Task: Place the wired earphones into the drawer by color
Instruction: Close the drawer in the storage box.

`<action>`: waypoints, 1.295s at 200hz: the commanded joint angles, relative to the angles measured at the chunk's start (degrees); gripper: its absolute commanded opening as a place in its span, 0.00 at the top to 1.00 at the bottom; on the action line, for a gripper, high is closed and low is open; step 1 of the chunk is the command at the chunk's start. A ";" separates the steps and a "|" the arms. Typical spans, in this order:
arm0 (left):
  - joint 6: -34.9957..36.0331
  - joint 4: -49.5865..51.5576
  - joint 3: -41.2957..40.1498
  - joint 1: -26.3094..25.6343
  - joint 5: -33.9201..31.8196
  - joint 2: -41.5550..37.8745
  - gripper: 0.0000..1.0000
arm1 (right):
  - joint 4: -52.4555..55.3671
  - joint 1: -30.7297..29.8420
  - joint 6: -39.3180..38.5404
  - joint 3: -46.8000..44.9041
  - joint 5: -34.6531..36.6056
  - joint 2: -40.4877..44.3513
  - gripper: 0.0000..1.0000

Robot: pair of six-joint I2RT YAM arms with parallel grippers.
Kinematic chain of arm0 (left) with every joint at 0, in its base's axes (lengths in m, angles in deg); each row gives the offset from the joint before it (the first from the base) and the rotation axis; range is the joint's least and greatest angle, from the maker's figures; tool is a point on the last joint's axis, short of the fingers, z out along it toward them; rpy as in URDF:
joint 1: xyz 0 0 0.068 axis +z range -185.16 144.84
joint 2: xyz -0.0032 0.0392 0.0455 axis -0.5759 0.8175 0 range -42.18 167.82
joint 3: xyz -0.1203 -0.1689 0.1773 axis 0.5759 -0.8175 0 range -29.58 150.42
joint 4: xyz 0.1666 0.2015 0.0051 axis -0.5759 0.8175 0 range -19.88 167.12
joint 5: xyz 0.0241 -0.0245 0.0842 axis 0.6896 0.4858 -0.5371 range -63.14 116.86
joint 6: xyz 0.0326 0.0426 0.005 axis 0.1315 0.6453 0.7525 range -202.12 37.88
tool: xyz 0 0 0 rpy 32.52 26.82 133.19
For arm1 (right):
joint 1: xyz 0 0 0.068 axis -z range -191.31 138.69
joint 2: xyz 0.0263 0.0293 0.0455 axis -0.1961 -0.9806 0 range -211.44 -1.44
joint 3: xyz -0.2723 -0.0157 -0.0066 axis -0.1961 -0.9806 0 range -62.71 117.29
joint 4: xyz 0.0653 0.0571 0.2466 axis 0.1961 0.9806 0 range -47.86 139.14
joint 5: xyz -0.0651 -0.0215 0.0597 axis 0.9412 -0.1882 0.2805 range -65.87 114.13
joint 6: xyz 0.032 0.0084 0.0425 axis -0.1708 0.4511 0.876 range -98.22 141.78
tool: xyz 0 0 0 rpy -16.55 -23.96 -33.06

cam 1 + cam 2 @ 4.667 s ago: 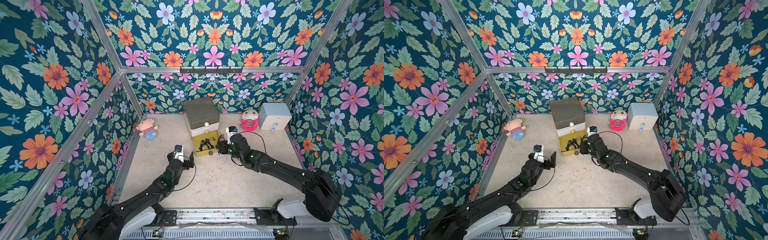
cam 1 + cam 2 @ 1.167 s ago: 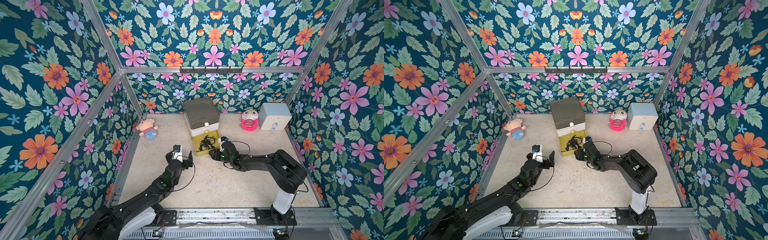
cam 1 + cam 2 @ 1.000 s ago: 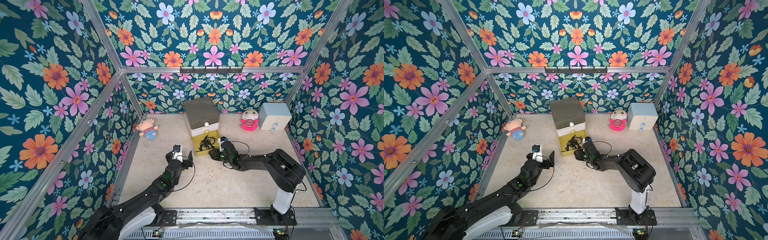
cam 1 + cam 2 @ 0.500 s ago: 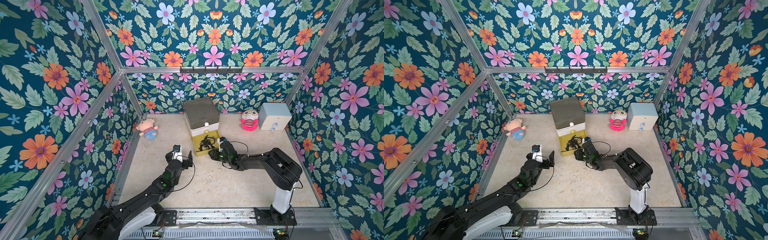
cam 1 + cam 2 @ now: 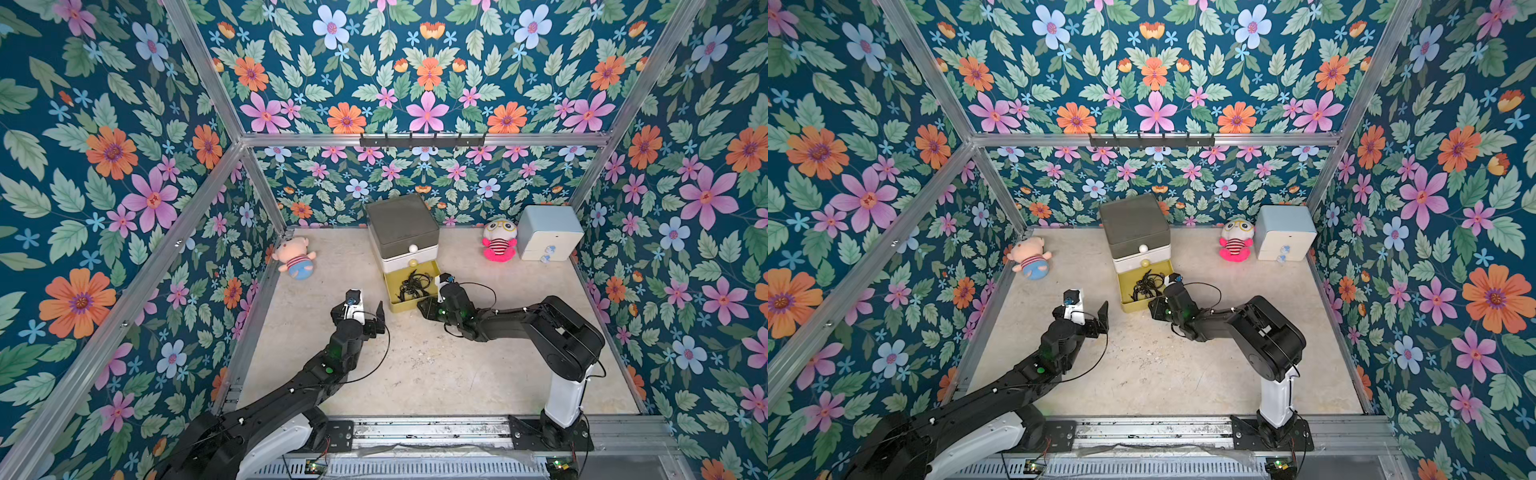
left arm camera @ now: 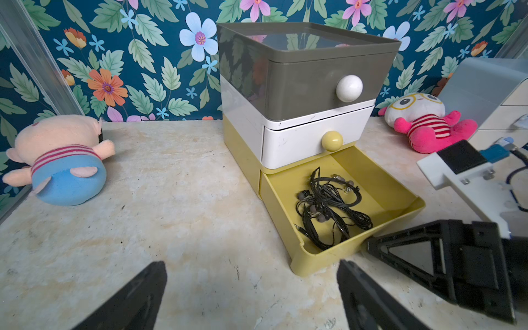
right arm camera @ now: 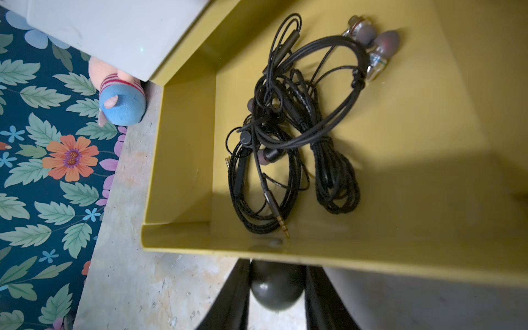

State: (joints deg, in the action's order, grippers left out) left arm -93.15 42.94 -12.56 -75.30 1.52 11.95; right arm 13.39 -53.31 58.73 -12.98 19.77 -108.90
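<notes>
While earphones [image 7: 291, 137] lie in the drawer [image 7: 183, 143], right hand [image 7: 276, 275] sits outside.

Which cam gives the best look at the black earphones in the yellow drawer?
Right wrist: the black earphones are close up, earbuds and jack plug distinct. Left wrist shows them smaller, as a tangle in the yellow drawer. Both top views show only a tiny dark clump.

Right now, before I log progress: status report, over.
Left gripper open, off to the side. Right gripper straddles drawer knob, grip unclear. Black earphones in open yellow drawer. Nothing blocking.
</notes>
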 commanded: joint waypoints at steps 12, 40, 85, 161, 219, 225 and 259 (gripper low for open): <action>0.39 -0.24 -0.25 0.06 -0.41 -0.25 0.01 | -1.05 -0.02 -0.41 0.36 2.11 0.90 0.67; 0.31 -0.24 -0.27 0.06 -0.42 -0.33 0.01 | -0.32 -0.04 -1.03 1.15 2.90 1.20 0.68; 0.26 -0.24 -0.38 0.06 -0.54 -0.51 0.01 | 0.12 0.34 -1.56 2.64 3.29 0.61 0.68; 0.18 -0.24 -0.49 0.06 -0.50 -1.12 0.01 | 0.10 0.89 -2.19 4.92 3.54 -0.98 0.68; 0.04 -0.20 -0.60 0.06 -0.63 -1.20 0.01 | -0.84 1.20 -2.32 7.51 3.68 -4.08 0.68; 0.04 -0.24 -0.58 0.06 -0.60 -1.19 0.01 | -1.11 1.25 -2.29 7.77 3.82 -4.45 0.68; 0.04 -0.24 -0.58 0.06 -0.62 -1.28 0.01 | -2.07 1.49 -2.30 9.44 4.09 -6.70 0.68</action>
State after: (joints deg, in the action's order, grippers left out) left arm -93.17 43.11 -13.00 -75.30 1.35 10.86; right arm 14.46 -52.00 56.76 -4.65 22.50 -114.51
